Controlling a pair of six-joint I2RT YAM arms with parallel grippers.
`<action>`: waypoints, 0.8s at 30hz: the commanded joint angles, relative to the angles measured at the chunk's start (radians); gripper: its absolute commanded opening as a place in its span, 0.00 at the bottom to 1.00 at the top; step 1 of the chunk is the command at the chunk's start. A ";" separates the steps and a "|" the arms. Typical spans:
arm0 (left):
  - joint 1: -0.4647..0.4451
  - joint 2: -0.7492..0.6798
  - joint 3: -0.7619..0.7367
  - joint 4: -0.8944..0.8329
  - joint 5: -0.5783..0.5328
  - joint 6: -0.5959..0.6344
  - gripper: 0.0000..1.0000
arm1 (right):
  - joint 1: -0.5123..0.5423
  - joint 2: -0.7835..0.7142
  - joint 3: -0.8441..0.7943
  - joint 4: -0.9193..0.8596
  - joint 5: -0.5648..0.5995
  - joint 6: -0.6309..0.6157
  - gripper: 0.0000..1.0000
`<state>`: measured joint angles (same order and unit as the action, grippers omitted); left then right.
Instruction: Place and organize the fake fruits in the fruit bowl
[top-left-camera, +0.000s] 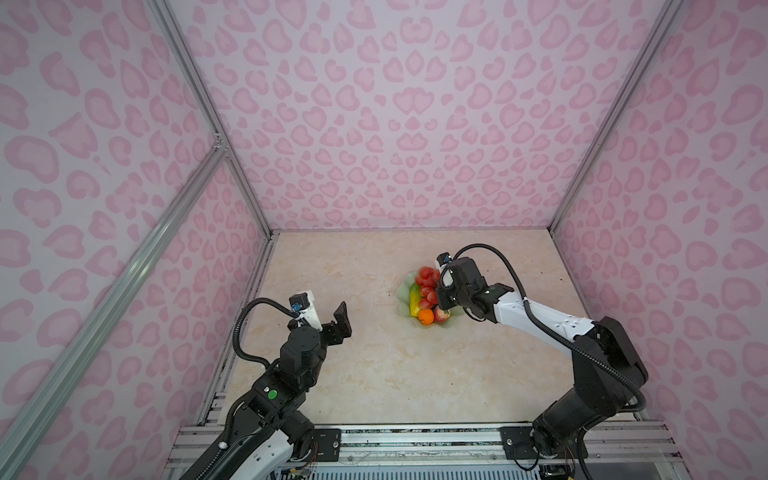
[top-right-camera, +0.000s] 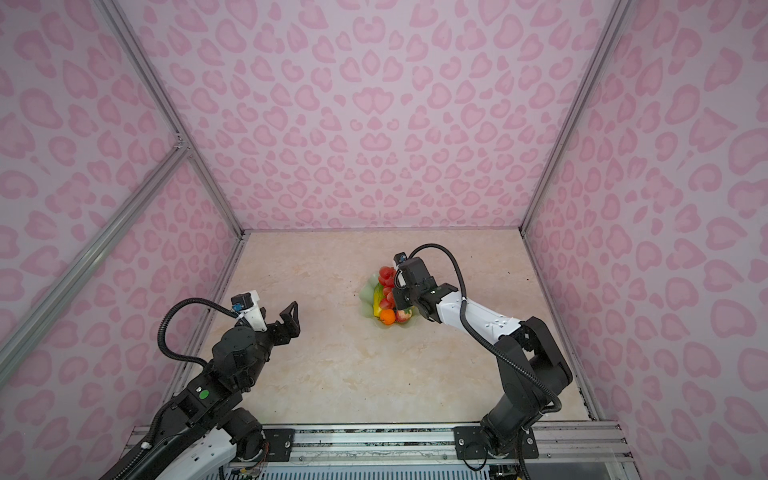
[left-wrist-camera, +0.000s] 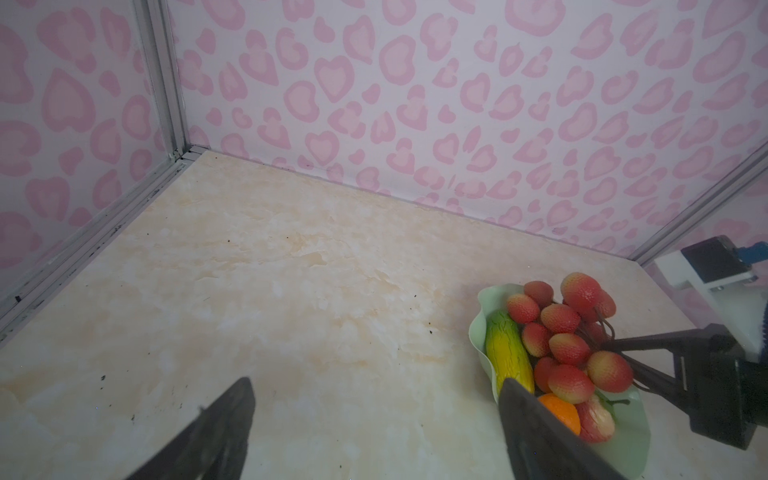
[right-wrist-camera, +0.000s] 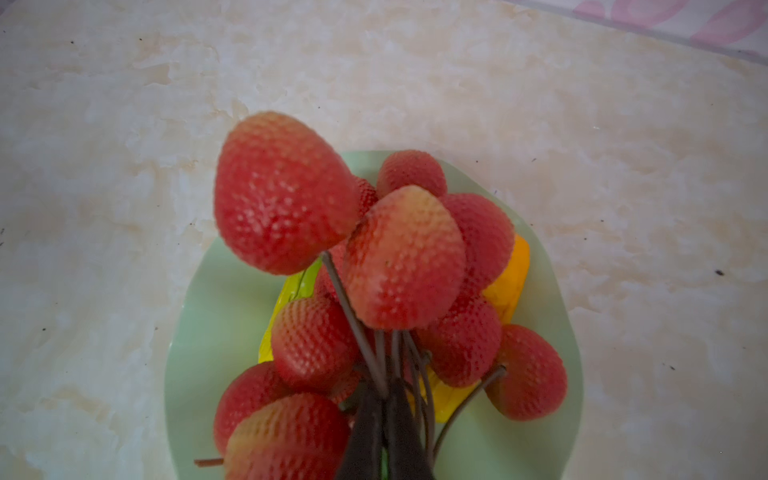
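The right gripper's (right-wrist-camera: 384, 419) dark fingers (right-wrist-camera: 365, 432) stand nearly together around the thin brown stems of the red berry bunch (right-wrist-camera: 399, 257), which they pinch at the point where the stems gather; in the left wrist view the same fingers (left-wrist-camera: 648, 345) reach in from the side and meet the stems just behind the berries. The bunch (left-wrist-camera: 569, 345) fans out over the fruit bowl (left-wrist-camera: 478, 332), a pale mint-green dish with a wavy rim, its berries lying above and against the other fruits. Beneath and beside them a green-yellow elongated fruit (left-wrist-camera: 509, 353) lies along one side of the bowl, a yellow-orange elongated fruit (right-wrist-camera: 509, 278) shows on the opposite side in the right wrist view, and a small orange (left-wrist-camera: 559, 413) sits at the near end just beside a pinkish-red fruit (left-wrist-camera: 596, 419). In both top views the bowl (top-left-camera: 404, 293) (top-right-camera: 368, 296) stands on the marbled bench (top-left-camera: 374, 374), right of centre, with the right arm bent over it. The left gripper (top-left-camera: 338, 326) hovers well apart from the bowl on the left side, its fingers (left-wrist-camera: 224, 424) spread wide and holding nothing.
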<state>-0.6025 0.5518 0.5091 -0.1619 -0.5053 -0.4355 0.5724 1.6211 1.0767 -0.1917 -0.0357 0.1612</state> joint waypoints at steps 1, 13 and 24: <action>0.001 0.019 0.017 0.036 -0.018 0.021 0.92 | -0.002 -0.005 -0.018 0.015 -0.007 -0.011 0.30; 0.012 0.056 0.015 0.088 -0.113 0.123 0.95 | -0.021 -0.134 -0.001 -0.029 0.048 -0.009 0.91; 0.180 0.116 -0.167 0.397 -0.195 0.264 0.99 | -0.198 -0.444 -0.268 0.107 0.213 0.003 0.98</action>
<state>-0.4438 0.6594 0.3836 0.0586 -0.6632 -0.2371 0.4221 1.2213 0.8825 -0.1619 0.0967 0.1616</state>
